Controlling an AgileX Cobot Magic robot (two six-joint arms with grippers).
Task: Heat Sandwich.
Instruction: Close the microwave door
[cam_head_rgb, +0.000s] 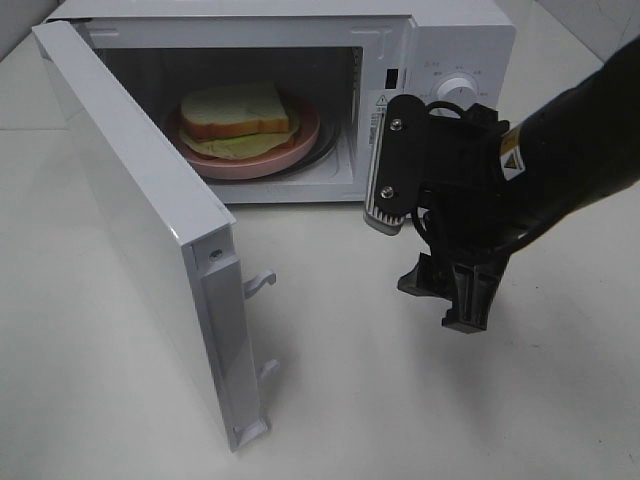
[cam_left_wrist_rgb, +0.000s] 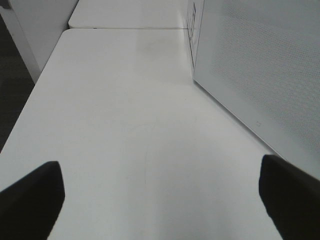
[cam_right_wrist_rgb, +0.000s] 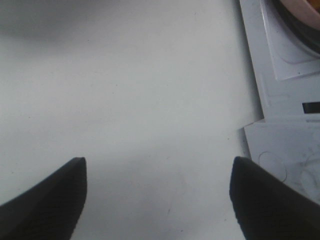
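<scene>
A small white-bread sandwich is seen on a round pink plate inside the open white microwave, upper left. The black left gripper and right gripper are spread apart.

A white microwave (its door swung wide open) is seen standing directly on a plain white table.

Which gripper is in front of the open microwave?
The right gripper, open and empty above the table before the microwave. The left gripper, also open, shows only in its wrist view.
</scene>
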